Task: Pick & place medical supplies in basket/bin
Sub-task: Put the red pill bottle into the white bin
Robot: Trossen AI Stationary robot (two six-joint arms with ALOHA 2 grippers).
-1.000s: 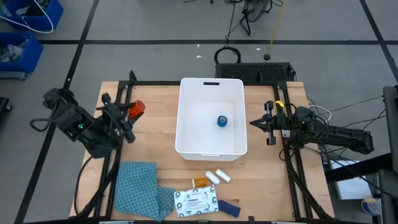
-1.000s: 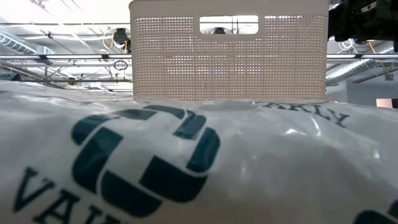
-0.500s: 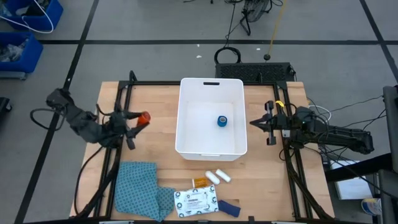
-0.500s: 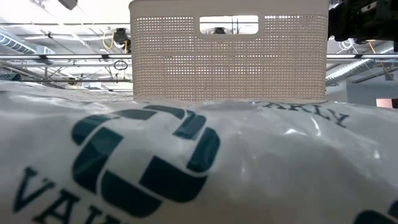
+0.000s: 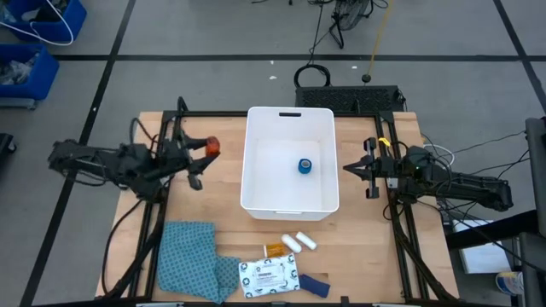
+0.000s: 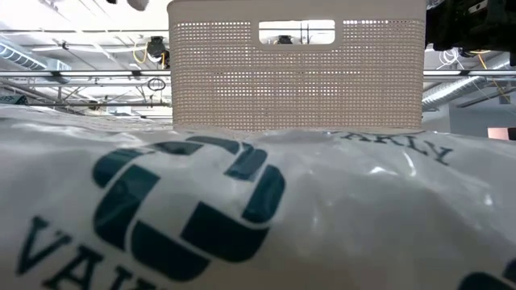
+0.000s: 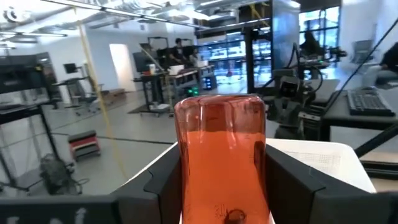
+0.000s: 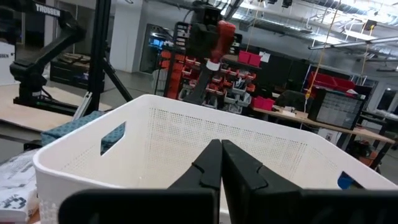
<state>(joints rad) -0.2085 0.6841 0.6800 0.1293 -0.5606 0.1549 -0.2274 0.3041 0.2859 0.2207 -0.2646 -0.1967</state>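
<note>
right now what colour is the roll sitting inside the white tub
Blue. The tape roll lies alone on the tub floor, clearest in the high view.

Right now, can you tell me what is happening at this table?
The left gripper holds an orange-red bottle with a white cap above the wooden table, just left of the large white rectangular plastic tub. One blue tape roll lies inside the tub. The right gripper waits shut beside the tub's right wall. Near the front edge lie an orange pill bottle, two white cylinders, a white printed flat packet, a dark blue strip and a blue patterned cloth.
</note>
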